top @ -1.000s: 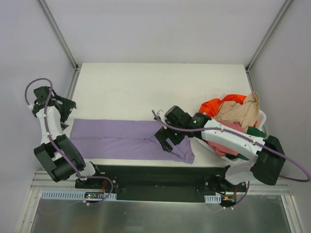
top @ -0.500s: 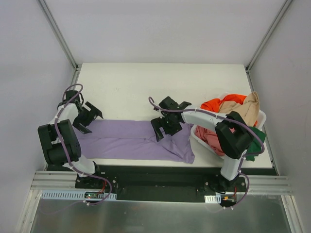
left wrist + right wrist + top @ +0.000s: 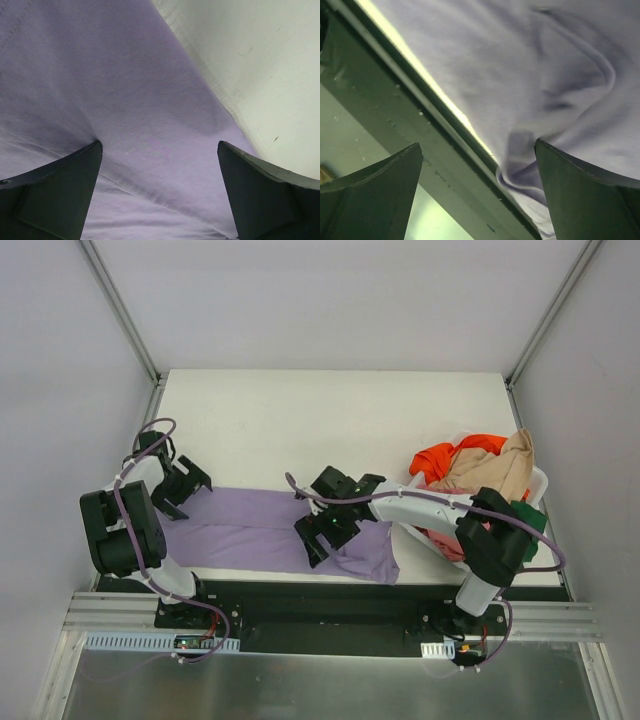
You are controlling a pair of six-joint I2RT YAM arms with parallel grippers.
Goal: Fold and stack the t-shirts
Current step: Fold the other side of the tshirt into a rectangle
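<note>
Left fingers (image 3: 55, 195) and right fingers (image 3: 370, 200) stand spread wide over the lavender t-shirt (image 3: 250, 530) on the table (image 3: 300, 420).

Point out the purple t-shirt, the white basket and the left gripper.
purple t-shirt (image 3: 240, 530): top view, middle of the cloth.
white basket (image 3: 541, 480): top view, right rim.
left gripper (image 3: 192, 495): top view, between its open fingertips.

The left arm (image 3: 112, 530) and right arm (image 3: 425, 508) share white link shells and bulky black joint housings. A thin purple cable (image 3: 150, 428) loops along each. Their bases sit on a black plate (image 3: 320, 605). Jaws are dark, matte wedges.
</note>
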